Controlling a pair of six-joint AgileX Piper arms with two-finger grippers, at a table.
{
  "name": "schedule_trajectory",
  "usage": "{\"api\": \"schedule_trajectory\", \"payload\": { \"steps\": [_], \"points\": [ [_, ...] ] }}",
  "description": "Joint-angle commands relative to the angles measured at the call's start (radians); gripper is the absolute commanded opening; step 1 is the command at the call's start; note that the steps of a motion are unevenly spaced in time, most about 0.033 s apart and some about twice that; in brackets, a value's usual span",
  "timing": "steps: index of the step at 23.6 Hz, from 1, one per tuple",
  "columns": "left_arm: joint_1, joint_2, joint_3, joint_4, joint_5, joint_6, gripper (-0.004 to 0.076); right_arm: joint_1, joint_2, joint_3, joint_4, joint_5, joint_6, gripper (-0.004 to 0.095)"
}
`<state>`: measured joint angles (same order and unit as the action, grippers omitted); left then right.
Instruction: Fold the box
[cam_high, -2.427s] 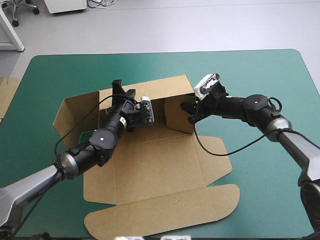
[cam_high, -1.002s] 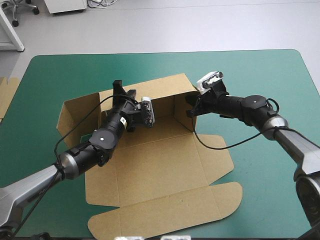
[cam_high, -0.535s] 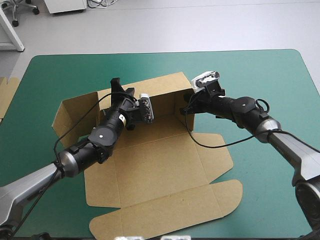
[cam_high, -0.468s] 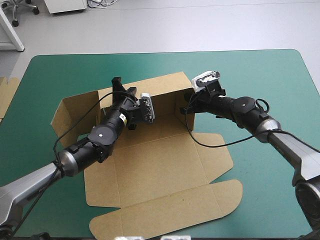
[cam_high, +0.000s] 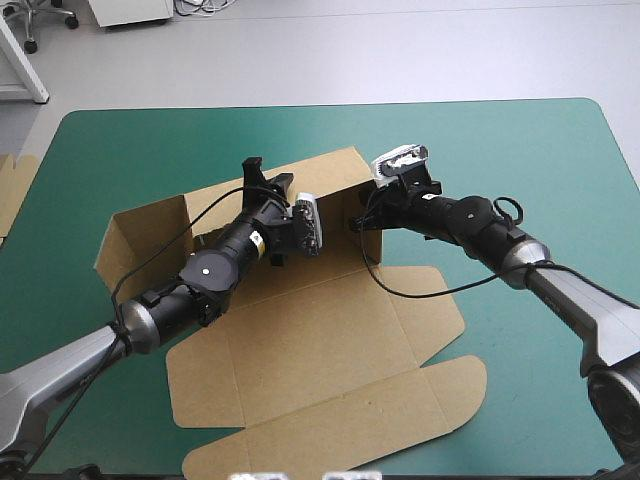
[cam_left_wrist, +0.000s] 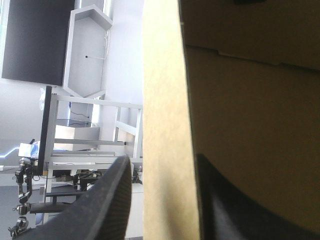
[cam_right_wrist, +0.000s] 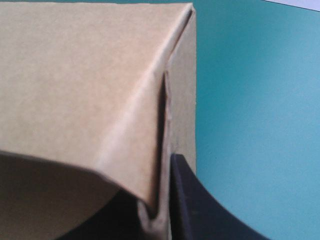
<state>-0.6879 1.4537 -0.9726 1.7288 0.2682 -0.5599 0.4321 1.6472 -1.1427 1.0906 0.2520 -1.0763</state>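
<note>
High view: a raised wall of the box (cam_high: 320, 340) was pinched by the right tool (cam_high: 357, 222).

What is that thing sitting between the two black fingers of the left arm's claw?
A raised wall of the brown box, edge-on in the left wrist view; the left gripper straddles it, one finger on each side.

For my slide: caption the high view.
Right end effector pinches a raised wall of the box.
</note>
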Motion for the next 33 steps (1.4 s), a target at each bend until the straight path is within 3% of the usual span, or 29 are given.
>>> {"api": "schedule_trajectory", "payload": {
  "steps": [1, 10, 14, 15, 17, 19, 27, 33],
  "points": [
    [-0.027, -0.072, -0.033, 0.039, 0.042, -0.011, 0.0288, 0.006, -0.024, -0.007, 0.004, 0.089, 0.048, -0.0011],
    [-0.136, -0.223, -0.037, 0.035, 0.0, 0.008, 0.0288, 0.006, -0.024, -0.007, 0.004, 0.059, 0.058, -0.0013],
    [-0.144, -0.286, -0.045, -0.153, -0.102, 0.008, 0.0288, 0.006, -0.024, -0.007, 0.001, 0.046, 0.083, -0.0013],
    [-0.144, -0.295, -0.054, -0.216, -0.102, 0.008, 0.0285, 0.006, -0.024, -0.007, 0.001, 0.044, 0.087, -0.0013],
    [-0.131, -0.311, -0.093, -0.38, -0.001, 0.008, 0.0285, 0.001, -0.024, -0.007, -0.007, 0.043, 0.105, -0.0013],
    [-0.07, -0.311, -0.116, -0.484, 0.075, 0.008, 0.0285, -0.015, -0.024, -0.007, -0.007, 0.055, 0.119, -0.0013],
    [0.264, -0.311, -0.142, -0.615, 0.077, 0.008, 0.0285, -0.043, -0.024, -0.008, -0.031, 0.083, 0.148, -0.0013],
    [0.554, -0.311, -0.217, -0.67, 0.105, 0.008, 0.0282, -0.043, -0.024, -0.008, -0.146, 0.084, 0.256, -0.0013]
  ]
}}
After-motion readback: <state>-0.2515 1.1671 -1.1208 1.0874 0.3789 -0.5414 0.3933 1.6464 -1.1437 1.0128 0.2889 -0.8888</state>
